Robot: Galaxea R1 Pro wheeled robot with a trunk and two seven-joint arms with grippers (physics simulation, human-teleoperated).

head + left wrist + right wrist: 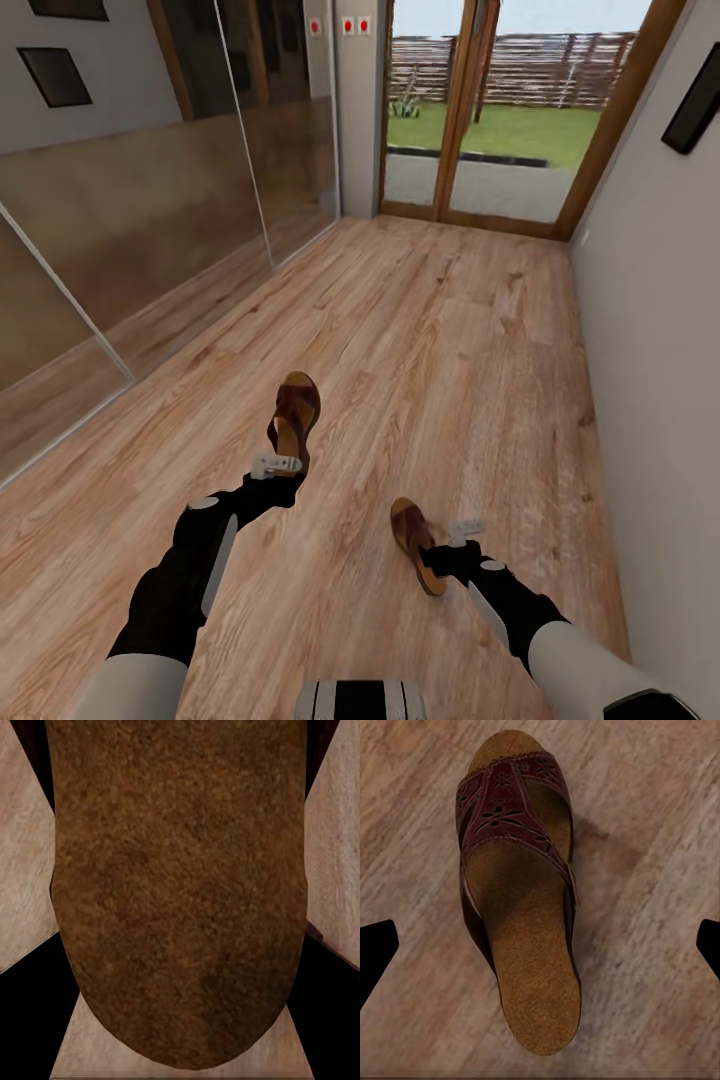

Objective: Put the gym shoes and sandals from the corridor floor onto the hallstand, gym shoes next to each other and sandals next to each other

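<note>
Corridor floor (440,330): wood-grain planks, bare of other task items in head view.

Left sandal (293,415): raised, toe pointing far, heel at left gripper (276,466). Left wrist view shows tan footbed (180,892) filling space between dark fingers (26,1020); claw judged clamped on heel.

Right sandal (417,543): flat on floor, just beside right gripper (462,545). Fingertips (376,945) spread wide, nothing between.

Handling judgement: light, stiff cork-like sole, pliant perforated strap (506,810). Best grip across sole edges at heel, not strap.
</note>
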